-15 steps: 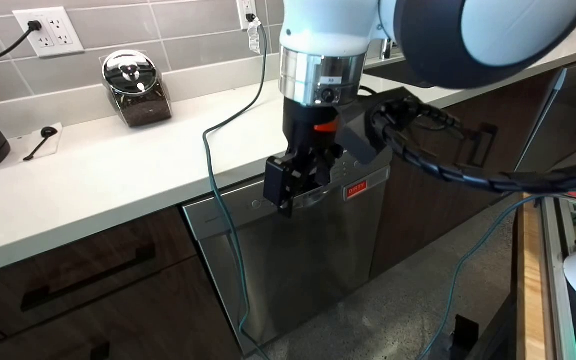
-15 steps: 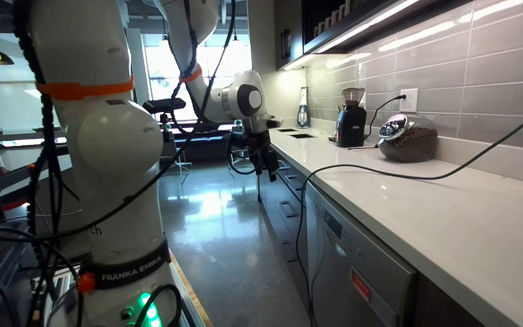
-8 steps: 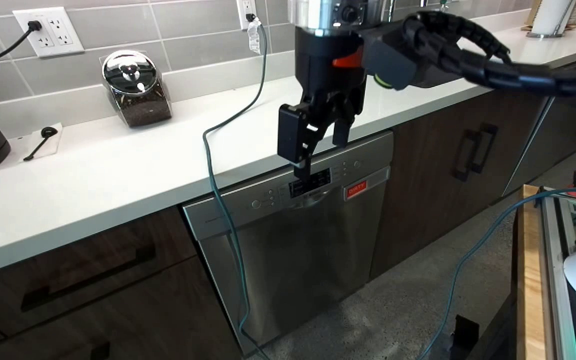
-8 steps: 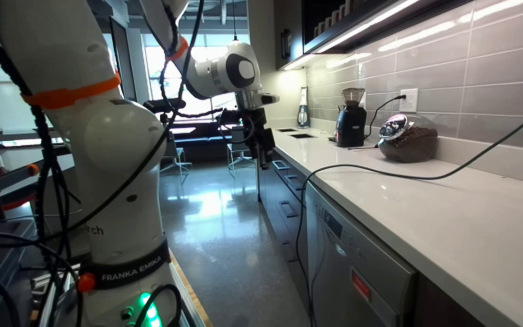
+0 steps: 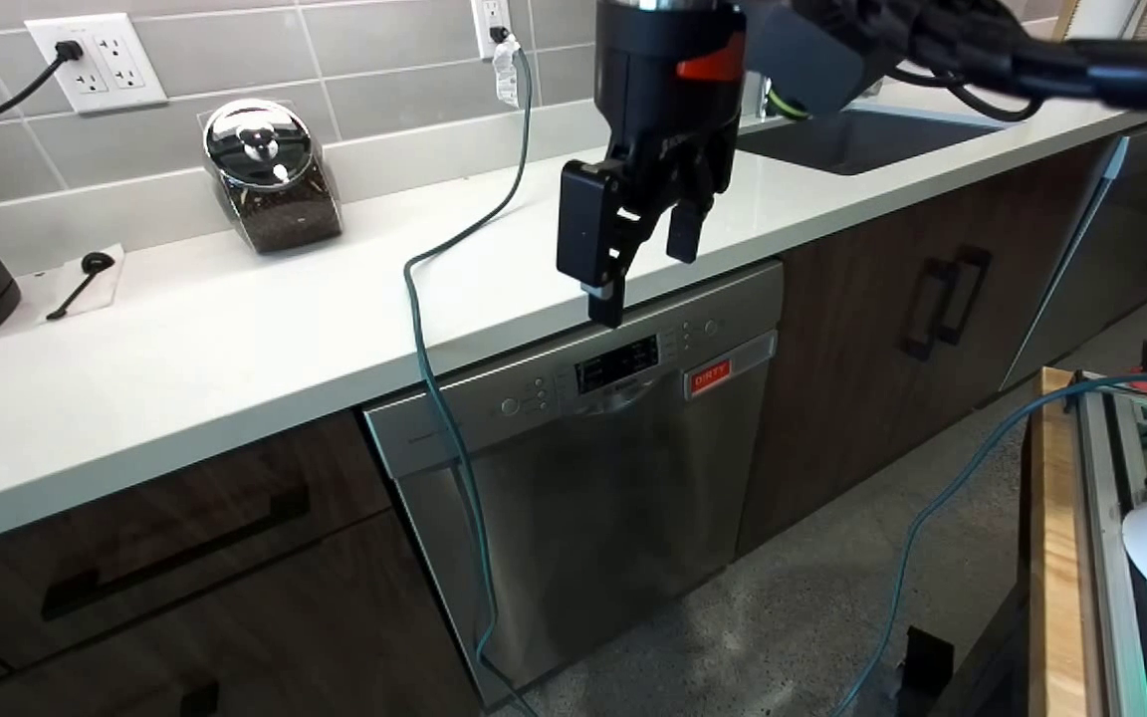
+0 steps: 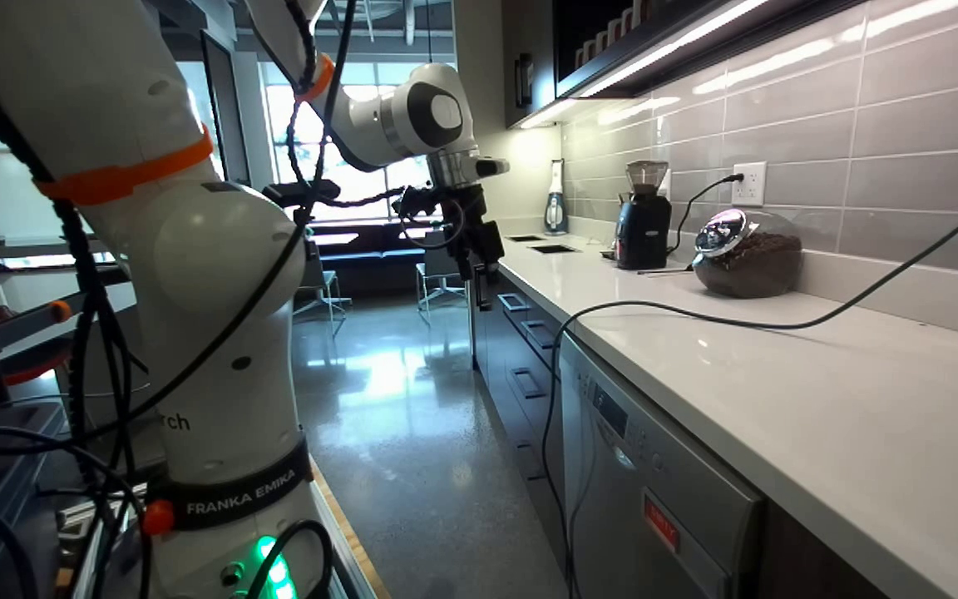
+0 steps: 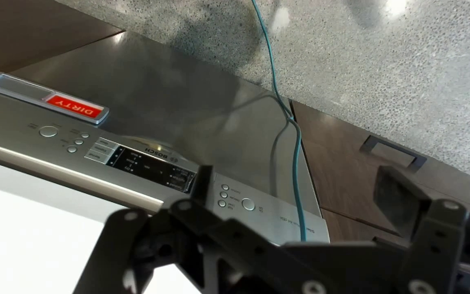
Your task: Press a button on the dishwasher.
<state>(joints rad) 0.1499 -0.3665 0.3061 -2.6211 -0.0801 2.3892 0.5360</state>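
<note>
Black two-fingered gripper (image 5: 645,279) at upper centre, jaws wide, nothing between them; brushed-steel dishwasher (image 5: 588,503) below, mid-frame in an exterior view. Best to close up, then nudge the tip squarely onto a round silver button (image 7: 248,204), lower centre in the wrist view!

Arm (image 6: 209,258) bent, fingers (image 7: 398,200) apart, ptg dwn

The table (image 5: 195,329) is long and white. On it stand a round glass jar (image 5: 285,219) with a shiny lid and a black machine (image 6: 644,237) with a clear top. Between these two, a black scoop (image 5: 92,272) lies on a small pale sheet (image 5: 109,288). A dark cable (image 5: 467,236) crosses the table and passes over its front edge. Farther away stands a blue-and-white object (image 6: 556,218).
</note>
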